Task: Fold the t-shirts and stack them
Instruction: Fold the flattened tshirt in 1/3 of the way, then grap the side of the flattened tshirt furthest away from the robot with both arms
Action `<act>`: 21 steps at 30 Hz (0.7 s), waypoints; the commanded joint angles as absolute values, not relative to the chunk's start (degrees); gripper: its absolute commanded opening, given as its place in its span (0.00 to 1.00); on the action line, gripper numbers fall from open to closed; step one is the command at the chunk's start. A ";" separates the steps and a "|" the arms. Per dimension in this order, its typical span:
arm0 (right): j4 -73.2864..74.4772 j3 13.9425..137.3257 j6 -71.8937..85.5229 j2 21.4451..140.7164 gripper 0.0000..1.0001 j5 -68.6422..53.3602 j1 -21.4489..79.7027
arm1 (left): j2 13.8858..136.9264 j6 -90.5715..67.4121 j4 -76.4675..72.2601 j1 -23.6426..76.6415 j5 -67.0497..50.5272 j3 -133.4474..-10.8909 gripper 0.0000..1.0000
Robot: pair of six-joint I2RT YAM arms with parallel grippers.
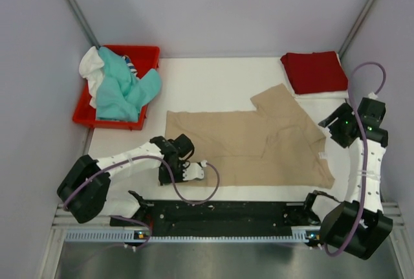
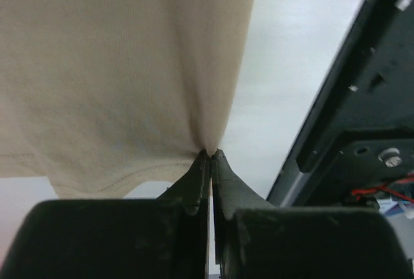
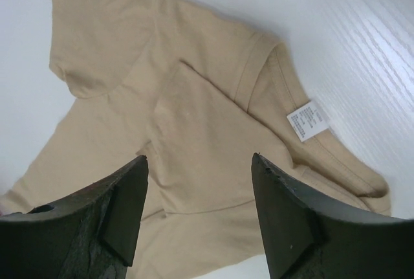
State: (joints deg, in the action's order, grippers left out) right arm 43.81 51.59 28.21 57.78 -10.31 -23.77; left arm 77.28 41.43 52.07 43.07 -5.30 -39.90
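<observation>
Left wrist view: the left gripper (image 2: 210,156) has its 2 jaws pinched shut on the hem edge of the tan-beige t-shirt (image 2: 116,65). Its fine-knit cloth spreads beyond them, and bare white table (image 2: 284,65) lies to their right. The right gripper (image 3: 197,158) hovers, jaws spread wide, over the shirt's collar end, a white label (image 3: 307,121) just beyond its right jaw. Well beyond those jaws lies a dark red t-shirt (image 1: 315,70), folded square. A teal t-shirt (image 1: 119,91) and a white t-shirt (image 1: 90,65) lie crumpled in a rigid red tray (image 1: 145,55).
</observation>
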 commanded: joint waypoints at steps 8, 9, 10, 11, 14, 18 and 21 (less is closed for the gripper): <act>41.66 70.03 20.49 69.23 0.70 -2.56 -8.72 | 74.27 46.93 63.46 43.51 -8.89 -43.15 0.33; 41.83 72.05 19.35 71.52 0.72 -2.11 -6.61 | 74.44 46.93 63.46 43.42 -7.57 -44.02 0.38; 42.18 75.03 18.20 74.41 0.74 -2.02 -5.03 | 74.27 46.93 63.72 43.33 -6.17 -45.34 0.47; 42.54 77.58 17.15 77.75 0.77 -2.20 -3.36 | 73.92 46.93 63.63 43.16 -5.11 -46.74 0.47; 44.38 87.59 14.51 87.87 0.77 -3.86 -0.62 | 75.22 46.32 61.97 39.48 -4.04 -54.37 0.48; 46.14 100.95 12.31 104.64 0.67 -5.10 -0.35 | 84.87 42.12 59.59 28.68 -7.64 -69.92 0.50; 47.28 111.76 11.34 116.33 0.51 -5.36 -0.35 | 97.51 34.57 61.60 21.90 -7.99 -84.59 0.45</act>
State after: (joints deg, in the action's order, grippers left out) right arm 44.31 100.07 14.59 104.40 -4.86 -0.36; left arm 85.19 43.05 62.83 29.80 -6.74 -69.76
